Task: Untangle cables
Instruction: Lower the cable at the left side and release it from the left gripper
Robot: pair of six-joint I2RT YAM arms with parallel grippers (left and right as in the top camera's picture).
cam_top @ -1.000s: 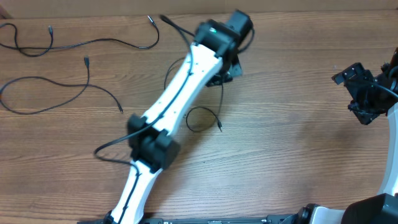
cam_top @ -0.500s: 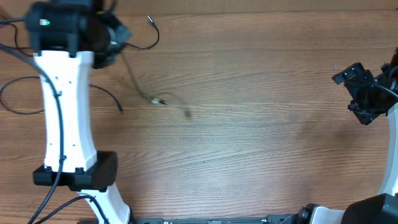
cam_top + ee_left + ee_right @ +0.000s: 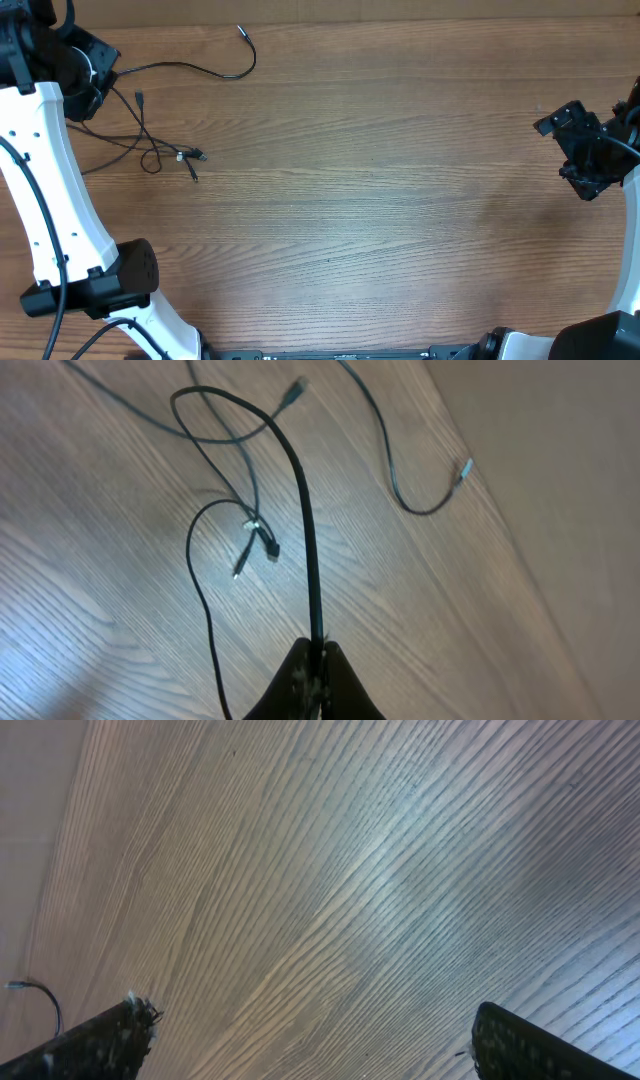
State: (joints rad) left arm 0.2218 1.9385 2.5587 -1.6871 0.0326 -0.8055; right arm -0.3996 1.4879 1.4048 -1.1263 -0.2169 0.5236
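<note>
From overhead, the left arm (image 3: 50, 170) stands along the left edge of the table (image 3: 380, 200). Its white link reaches from a low elbow near the front up to the back-left corner, where the left gripper (image 3: 98, 72) points inward. The cables (image 3: 150, 140) lie loosely crossed on the table just beside it, and one runs on along the back edge. The right gripper (image 3: 585, 150) hangs at the table's right edge, well apart from them.

The left wrist view shows the jaws pinched tight on a held strand (image 3: 305, 510), which rises from the fingertips, arches over and drops to the table among the plug ends.

In the right wrist view, the fingers (image 3: 100, 1035) are spread wide above the table's wood grain.
</note>
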